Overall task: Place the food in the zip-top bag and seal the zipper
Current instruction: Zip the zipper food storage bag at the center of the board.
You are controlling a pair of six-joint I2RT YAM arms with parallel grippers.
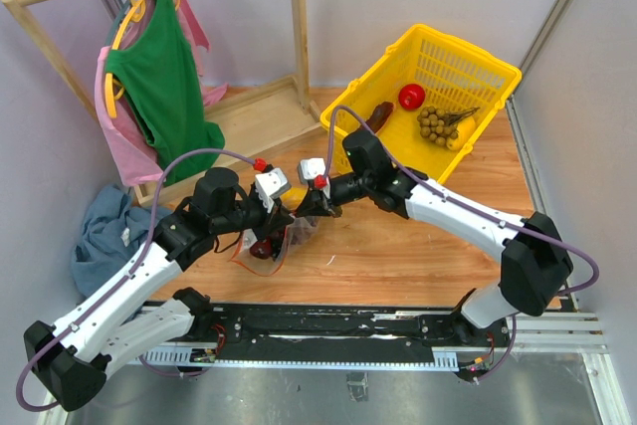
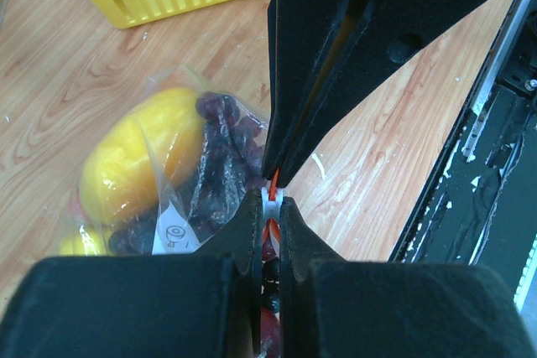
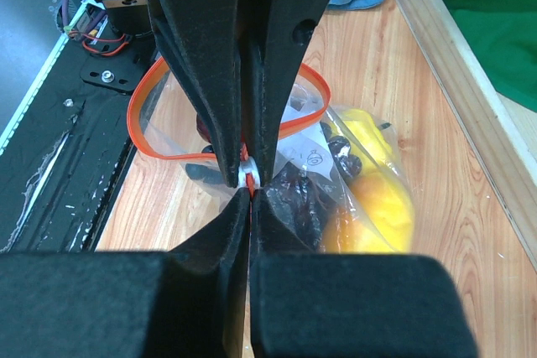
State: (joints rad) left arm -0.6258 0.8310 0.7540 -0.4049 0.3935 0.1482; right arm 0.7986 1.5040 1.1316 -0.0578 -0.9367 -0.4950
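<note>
Bag point(image 1: 282, 246) lies near the tabletop's point(image 1: 398, 246) near edge, left of middle; pepper point(image 2: 143, 153) and grapes point(image 2: 222, 157) are inside. Left claw point(image 2: 269, 207) and right claw point(image 3: 251, 199) both clench the zipper point(image 3: 143, 106) at nearly one spot. Beside them the zipper loops open. Risk: the strip slips from the pinch, or the floppy bag drags along, leaving the mouth unsealed.

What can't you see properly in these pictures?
1. Top external: left gripper and right gripper cover most of the zip-top bag.
2. Both wrist views: the shut grippers hide the zipper where pinched.
3. Left wrist: white label's print is too small.
</note>
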